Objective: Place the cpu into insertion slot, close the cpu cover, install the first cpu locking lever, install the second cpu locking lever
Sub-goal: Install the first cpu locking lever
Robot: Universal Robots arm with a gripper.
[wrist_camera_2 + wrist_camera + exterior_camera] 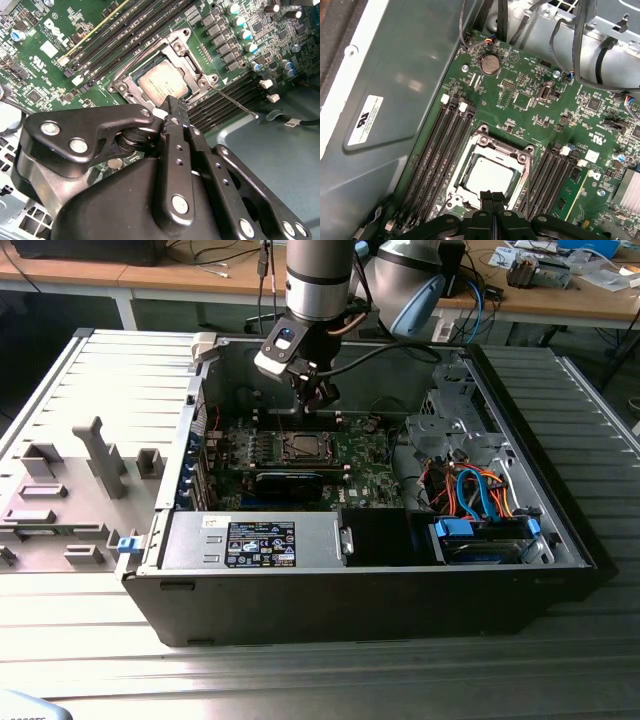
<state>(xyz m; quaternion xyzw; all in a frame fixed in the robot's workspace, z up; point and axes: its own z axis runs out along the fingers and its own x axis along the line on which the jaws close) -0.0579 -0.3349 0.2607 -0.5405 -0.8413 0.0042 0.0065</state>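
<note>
Silvery-grey metal, item one: the cpu (pixel 489 176), lying flat and square inside the insertion slot (pixel 125 86), with green circuit board (pixel 520 125) around it and long memory slots (pixel 437 150) on either flank. Item two: the cpu cover (pixel 192 60), a windowed frame that appears to lie down over the chip's edges; judge it closed, though its seating at the hinge is hard to confirm. Item three: one locking lever (pixel 235 102), a thin wire rod standing out from a socket corner over the neighbouring memory slots, seemingly unlatched. Item four: the hand (pixel 492 197), fingers pressed together with nothing between them, tips hanging just above the socket's edge in both wrist views. In the exterior view it sits low inside the open computer case (pixel 560 540), which rests on the ribbed tabletop (pixel 350 680). Step in hand, as judged from this layout: the levers. To do it well, use the joined fingertips as a single blunt pusher. Meet the rod near its free end rather than at its pivot, and sweep it down and sideways under its catch in one smooth arc. Keep the tips off the chip's top and off the memory-slot clips. Watch that the cover does not lift while the rod is loaded; if it rocks, ease off.
</note>
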